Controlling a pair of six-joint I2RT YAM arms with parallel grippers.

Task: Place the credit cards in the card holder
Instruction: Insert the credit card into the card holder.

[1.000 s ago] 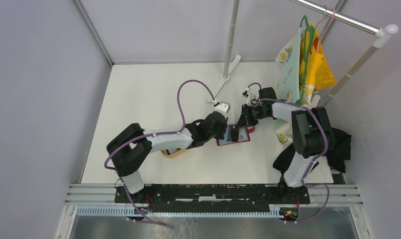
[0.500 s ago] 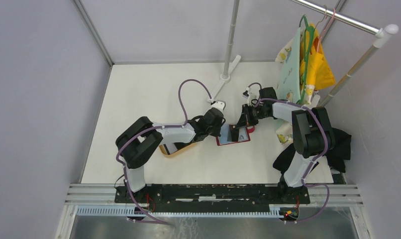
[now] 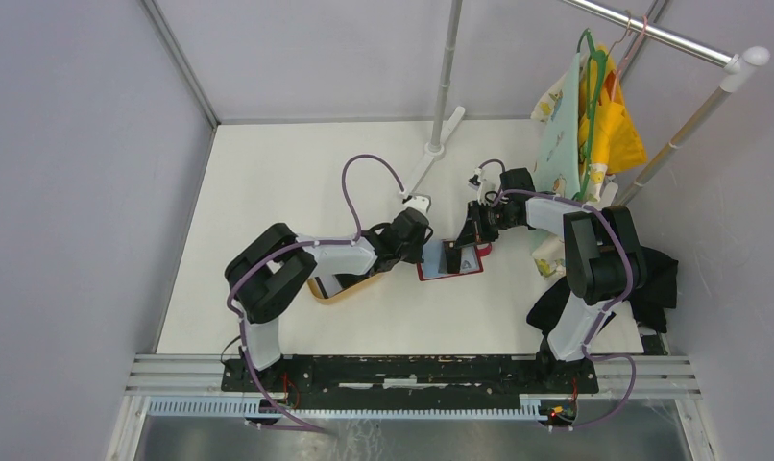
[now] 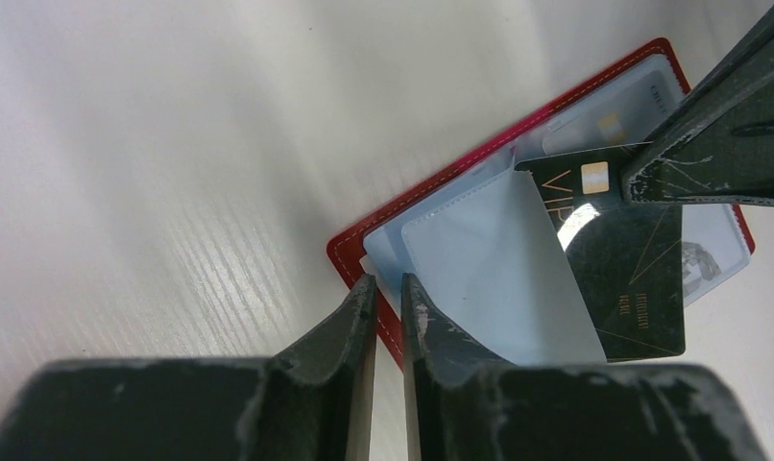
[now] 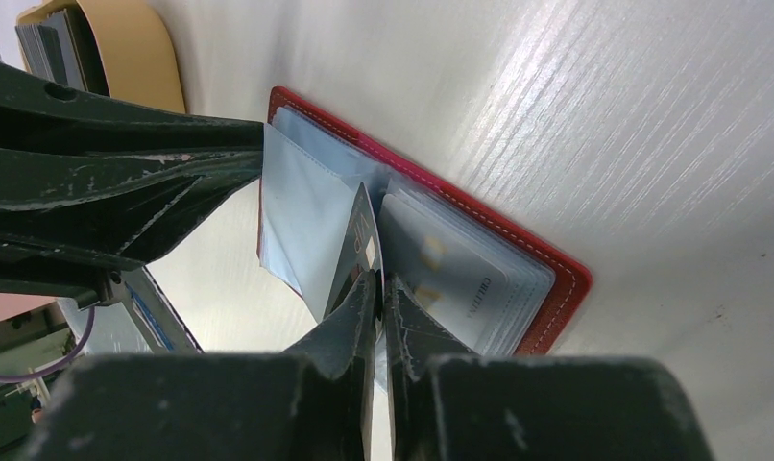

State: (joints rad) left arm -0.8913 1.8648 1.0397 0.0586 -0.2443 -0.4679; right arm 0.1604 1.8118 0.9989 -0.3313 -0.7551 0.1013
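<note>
In the last second my left arm has drawn back a little toward its own side. My left claw (image 4: 385, 288) no longer hangs over the card holder (image 4: 460, 259) but sits at its rim, and its fingers have narrowed to a thin slit. They straddle the red edge there — whether they pinch it or only press on it I cannot tell. My right arm has not shifted. My right claw (image 5: 375, 283) is clamped on the edge of 1 black credit card (image 4: 623, 279), which stands tilted, its lower edge down among the grey-blue pockets beside a lifted flap.

The holder lies open on the tabletop (image 4: 172, 144) between my 2 claws. 1 pale card (image 5: 450, 279) already sits in a pocket just beside the black one. The tray (image 5: 133, 48), still partly under my left arm, lies near the holder with more cards (image 5: 52, 43) standing in it.

I take the left claw's new place as a brace, so the holder will not slide when the right one pushes. The black card looks started but not seated — I cannot tell whether its edge has found a slot. The cards in the tray remain to be done.
</note>
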